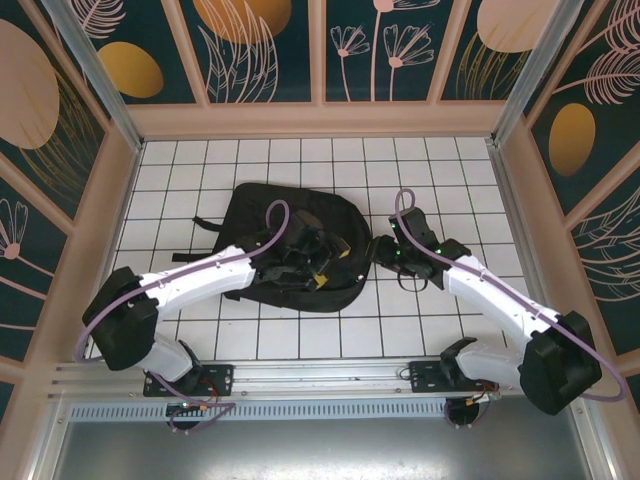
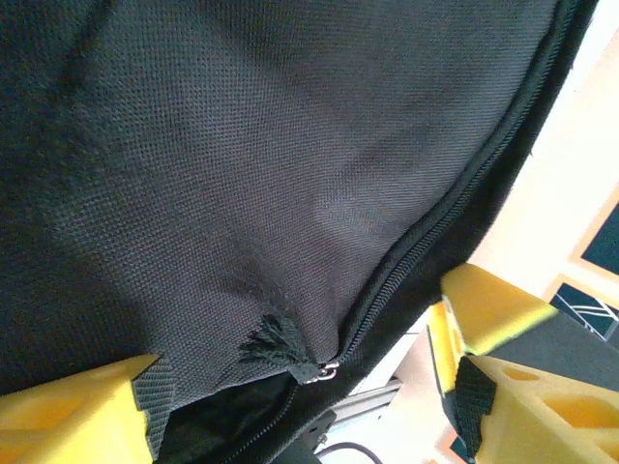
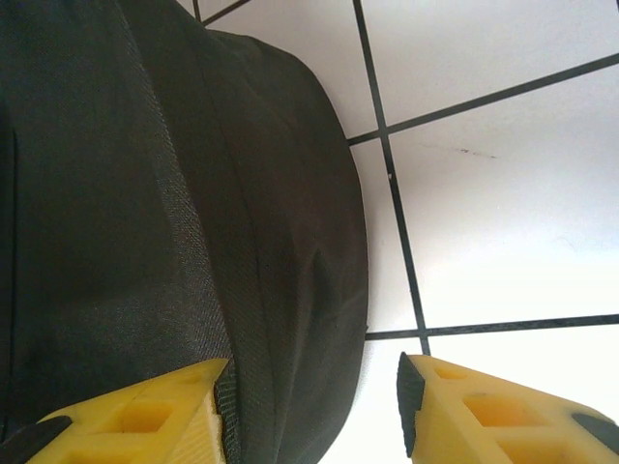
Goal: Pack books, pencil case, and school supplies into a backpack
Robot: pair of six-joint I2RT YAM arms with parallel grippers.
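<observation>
White tiled surface w/ black backpack lying flat at centre, both arms reaching in to it. L tool is over backpack's near-right part, jaws spread wide, fabric & zip btwn them, zip pull low in the gap. R tool at backpack's right edge, jaws apart: one finger against fabric, other over bare tile, nothing pinched.
</observation>
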